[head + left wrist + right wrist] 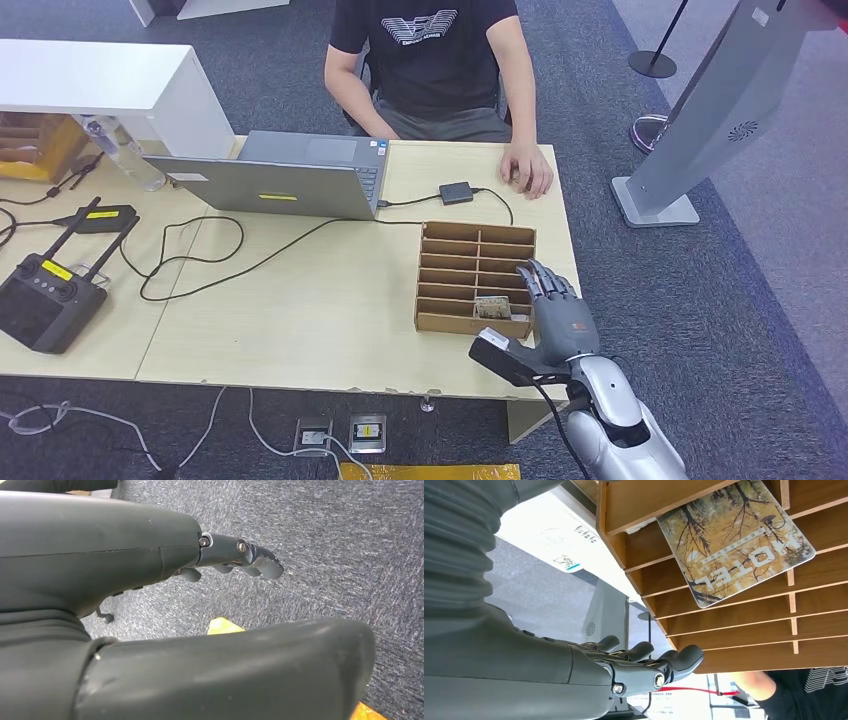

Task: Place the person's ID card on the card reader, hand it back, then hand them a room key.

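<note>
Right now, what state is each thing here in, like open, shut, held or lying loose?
Laptop: lid open.
Wooden slot rack: lying flat on the table, one hotel key card in it.
Right robot hand: open, over the rack's edge, holding nothing.
Left robot hand: hanging over carpet, holding nothing.
Card reader: nothing on it.

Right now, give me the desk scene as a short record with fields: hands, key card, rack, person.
right hand: open, fingers over the rack's right edge, holding nothing
left hand: hanging over carpet, holding nothing
key card: marked HOTEL, lying tilted in a rack slot
rack: wooden, slotted, on the desk
person's hand: resting on the desk
</note>
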